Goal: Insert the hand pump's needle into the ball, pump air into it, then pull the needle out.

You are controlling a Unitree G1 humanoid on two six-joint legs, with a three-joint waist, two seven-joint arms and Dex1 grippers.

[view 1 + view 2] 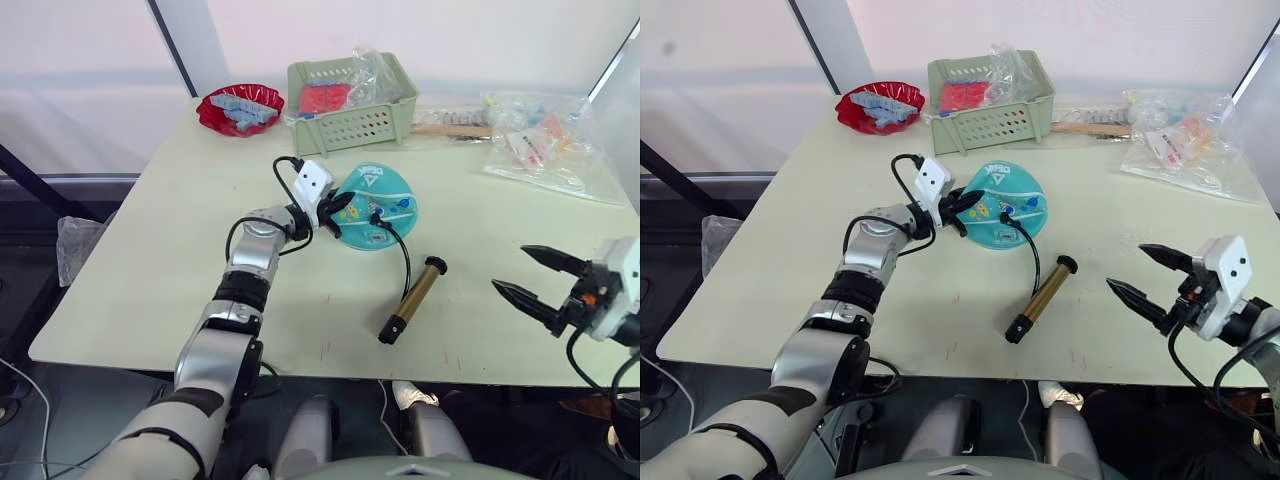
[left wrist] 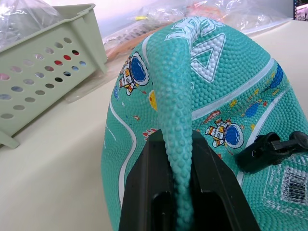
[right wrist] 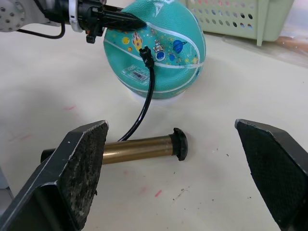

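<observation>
Left claw (image 1: 335, 212) pinches a fold of the ball (image 1: 380, 200); right claw (image 1: 530, 280) gapes near the pump (image 1: 412, 298), whose needle fitting (image 3: 146, 59) sits in the ball.

A lab-like test space: pale worktable (image 1: 150, 260), translucent curtain walls (image 1: 90, 70), floor cables (image 1: 30, 400).

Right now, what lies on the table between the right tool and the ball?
The hand pump lies there on its side, its black hose running up to the ball. The right wrist view shows this between the right tool's open fingers.
</observation>
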